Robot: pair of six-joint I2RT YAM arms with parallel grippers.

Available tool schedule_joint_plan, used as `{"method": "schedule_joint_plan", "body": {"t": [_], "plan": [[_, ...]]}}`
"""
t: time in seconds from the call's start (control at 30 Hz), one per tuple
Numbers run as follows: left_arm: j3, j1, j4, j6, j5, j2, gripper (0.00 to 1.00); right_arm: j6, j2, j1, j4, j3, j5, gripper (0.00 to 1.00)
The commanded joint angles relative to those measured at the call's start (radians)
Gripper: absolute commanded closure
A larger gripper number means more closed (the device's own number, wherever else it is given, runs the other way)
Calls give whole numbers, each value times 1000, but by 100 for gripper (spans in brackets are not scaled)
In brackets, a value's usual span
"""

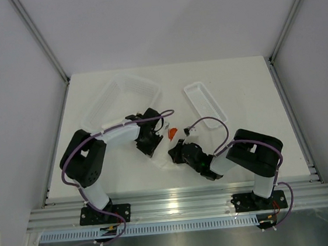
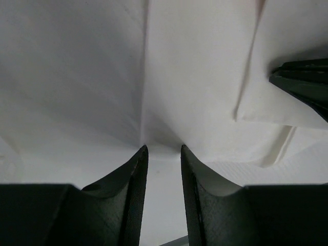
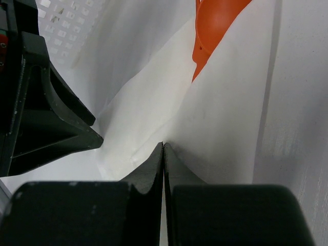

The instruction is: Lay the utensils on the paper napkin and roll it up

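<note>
The white paper napkin lies between my two grippers, folded partly over the orange-red utensils. In the right wrist view one orange piece sticks out from under the lifted napkin flap; the other pieces are hidden. My right gripper is shut, pinching the napkin's edge, and it shows in the top view. My left gripper is open by a narrow gap, its tips down on a crease of the napkin; it sits just left of the utensils.
A large clear plastic tub stands at the back left and a narrow clear tray at the back right. The right gripper's fingers show close by in the left wrist view.
</note>
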Motion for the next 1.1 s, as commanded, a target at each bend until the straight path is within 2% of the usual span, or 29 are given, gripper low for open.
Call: {"method": "schedule_joint_plan", "body": {"t": [0.0, 0.23, 0.37, 0.43, 0.47, 0.7, 1.07], "plan": [[35, 7, -5, -21, 81, 9, 64, -24, 10, 14, -136, -10, 8, 100], [74, 7, -23, -21, 90, -36, 66, -21, 9, 14, -141, -10, 9, 100], [43, -1, 41, 2, 87, -135, 74, -13, 16, 14, -131, -10, 3, 100], [31, -5, 46, -4, 129, -149, 78, -6, 16, 15, -128, -11, 3, 100], [40, -10, 41, -11, 177, -139, 79, -6, 16, 14, -124, -13, 5, 100], [32, -71, 64, -61, 248, -37, 84, 10, 13, 15, -122, -13, 2, 100], [54, -74, 113, -87, 253, 24, 82, 11, 19, 15, -110, -13, -6, 100]]}}
